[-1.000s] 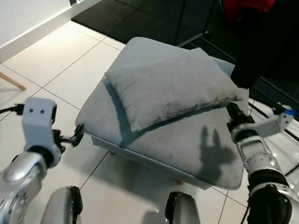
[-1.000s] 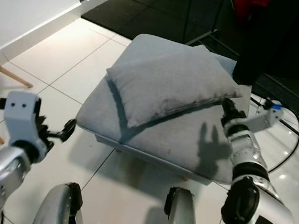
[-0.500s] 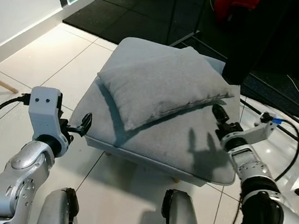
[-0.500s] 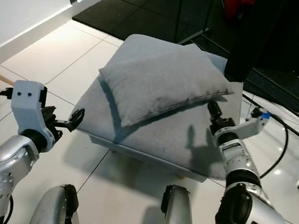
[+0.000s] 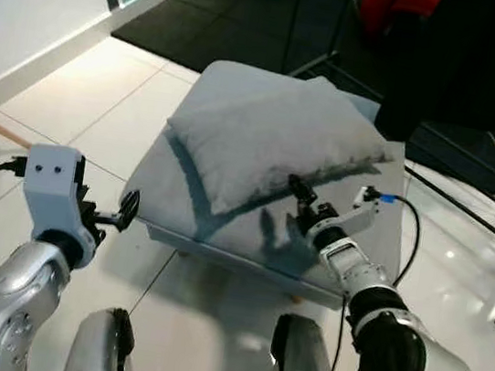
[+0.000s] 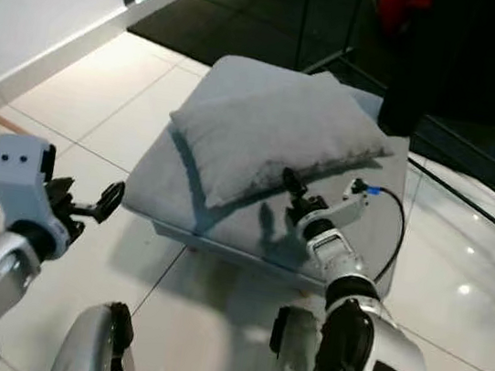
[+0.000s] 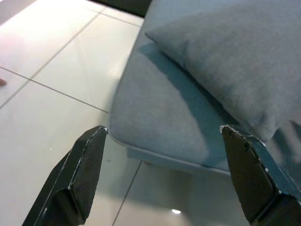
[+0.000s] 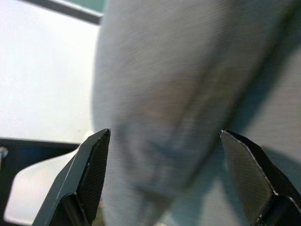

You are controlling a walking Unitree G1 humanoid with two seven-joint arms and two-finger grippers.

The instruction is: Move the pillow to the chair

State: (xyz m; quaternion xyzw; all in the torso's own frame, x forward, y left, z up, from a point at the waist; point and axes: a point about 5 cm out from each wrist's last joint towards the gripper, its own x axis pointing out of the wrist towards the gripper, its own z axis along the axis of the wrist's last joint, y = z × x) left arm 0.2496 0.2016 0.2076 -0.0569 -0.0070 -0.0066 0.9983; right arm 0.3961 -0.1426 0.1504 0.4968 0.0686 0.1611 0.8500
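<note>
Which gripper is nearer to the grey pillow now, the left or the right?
Right. The right gripper, fingers open, is at the near edge of the pillow above the ottoman. The left gripper hovers open off the ottoman's left corner, apart from the pillow.

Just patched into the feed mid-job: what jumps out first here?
The grey pillow lies slantwise on the grey ottoman in the middle of the white tile floor. The right gripper, fingers open, reaches over the ottoman up to the pillow's near edge; its wrist view frames the pillow close between the fingers. The left gripper, also open, hangs off the ottoman's left front corner.
</note>
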